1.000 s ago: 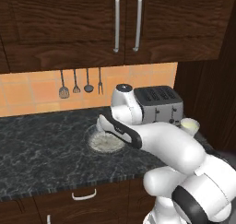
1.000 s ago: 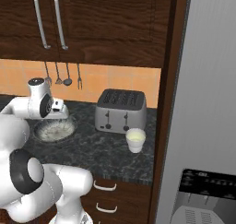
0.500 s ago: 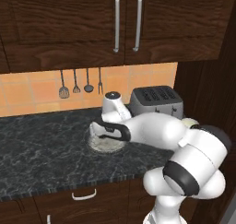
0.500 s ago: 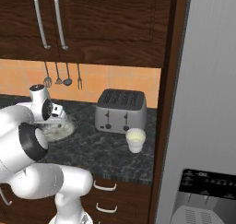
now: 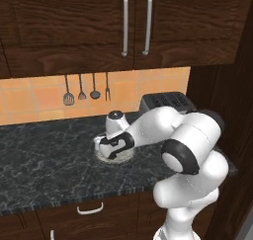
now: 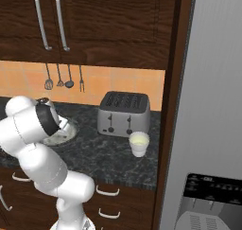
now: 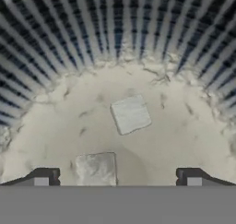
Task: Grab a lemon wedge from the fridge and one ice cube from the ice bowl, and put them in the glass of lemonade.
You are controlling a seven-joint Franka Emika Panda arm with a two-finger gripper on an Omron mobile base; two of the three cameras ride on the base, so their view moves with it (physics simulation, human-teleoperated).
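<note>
The ice bowl (image 5: pixel 97 148) sits on the dark counter, and my gripper (image 5: pixel 111 153) is lowered into it from above. In the hand view the ribbed wall of the ice bowl (image 7: pixel 115 29) rings a pale floor. My gripper (image 7: pixel 117 179) is open, its fingertips (image 7: pixel 44 177) wide apart. One ice cube (image 7: pixel 96 168) lies between them and another ice cube (image 7: pixel 131 114) rests further in. The glass of lemonade (image 6: pixel 139 143) stands in front of the toaster, right of the ice bowl (image 6: pixel 64 133). The fridge (image 6: pixel 212 92) is shut, and the lemon wedge is out of view.
A silver toaster (image 6: pixel 124 113) stands at the back of the counter, close behind the glass. Utensils (image 5: pixel 86 88) hang on the orange backsplash under dark wall cabinets (image 5: pixel 133 26). A tall wooden panel (image 6: pixel 172 96) separates the counter from the fridge.
The arm has swung forward and down. The hand has dropped from above the counter into the ice bowl. The jaws have stayed open.
</note>
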